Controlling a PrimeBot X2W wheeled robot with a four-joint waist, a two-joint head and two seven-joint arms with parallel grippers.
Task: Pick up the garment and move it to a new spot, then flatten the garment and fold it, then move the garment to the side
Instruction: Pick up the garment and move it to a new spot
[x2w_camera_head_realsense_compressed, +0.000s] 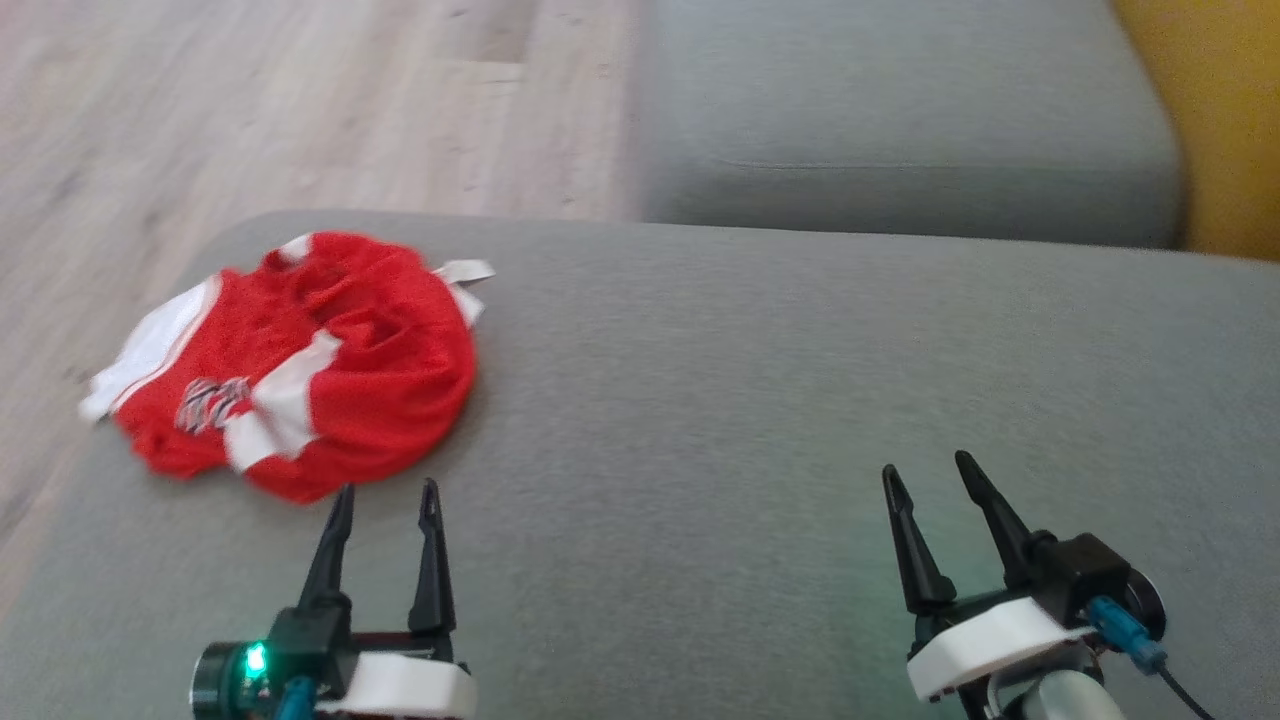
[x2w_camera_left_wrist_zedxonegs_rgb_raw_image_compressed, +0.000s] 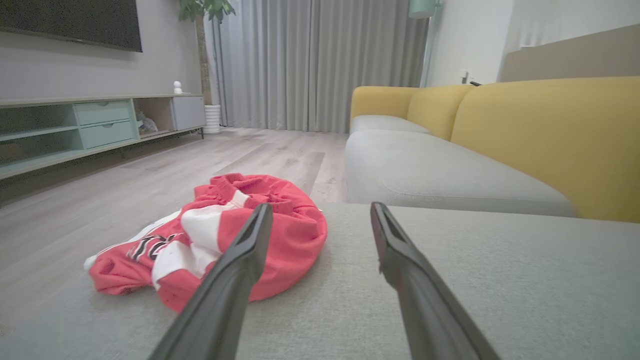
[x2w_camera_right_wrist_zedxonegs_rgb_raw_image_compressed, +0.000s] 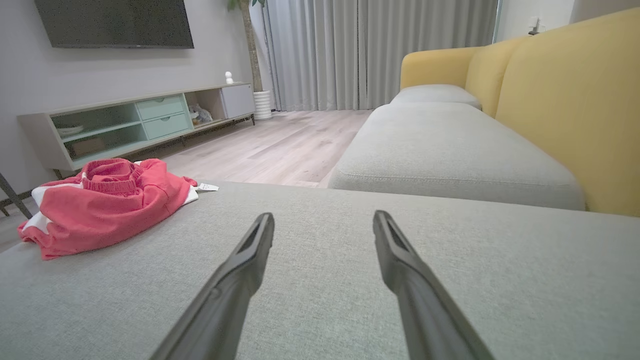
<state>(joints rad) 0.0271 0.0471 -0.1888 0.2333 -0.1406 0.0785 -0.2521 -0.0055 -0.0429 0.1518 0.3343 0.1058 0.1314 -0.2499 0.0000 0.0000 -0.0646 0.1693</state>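
Observation:
The garment is a crumpled red piece with white stripes and a printed logo, lying near the left corner of the grey sofa cushion. In the left wrist view the garment sits just ahead and left of my fingers. From the right wrist it shows as a heap, the garment, far to the left. My left gripper is open, its tips just short of the cloth's near edge. My right gripper is open over bare cushion, well to the right of the cloth.
A second grey seat cushion lies beyond a gap, with the yellow sofa back on the right. Wooden floor runs along the left, past the cushion's edge. A TV cabinet stands across the room.

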